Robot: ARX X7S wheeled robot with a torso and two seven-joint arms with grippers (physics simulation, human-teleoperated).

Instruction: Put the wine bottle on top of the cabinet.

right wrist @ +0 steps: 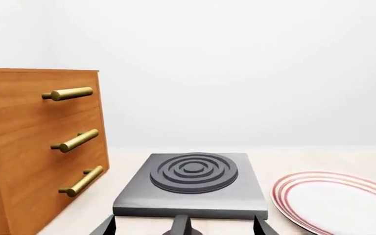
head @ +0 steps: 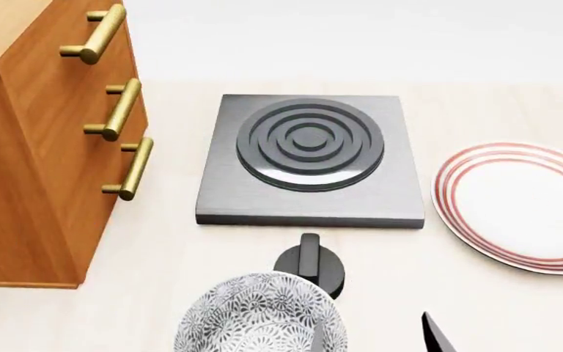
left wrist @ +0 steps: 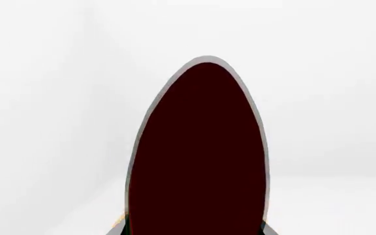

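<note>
In the left wrist view a dark oval form with a grey rim, the wine bottle [left wrist: 198,156] seen very close, fills the space between my left gripper's [left wrist: 195,232] grey fingers [left wrist: 270,231], which stand against both its sides. The left gripper and the bottle are out of the head view. The orange-brown cabinet [head: 37,147] with brass bar handles stands at the left, its lighter top partly in view; it also shows in the right wrist view [right wrist: 37,142]. My right gripper [right wrist: 182,229] is open and empty, low over the table near the bowl [head: 260,315].
A grey stove plate [head: 311,158] with concentric rings lies in the middle, with a black knob [head: 309,264] in front of it. A patterned bowl sits at the near edge. A white plate [head: 521,205] with red rings lies at the right.
</note>
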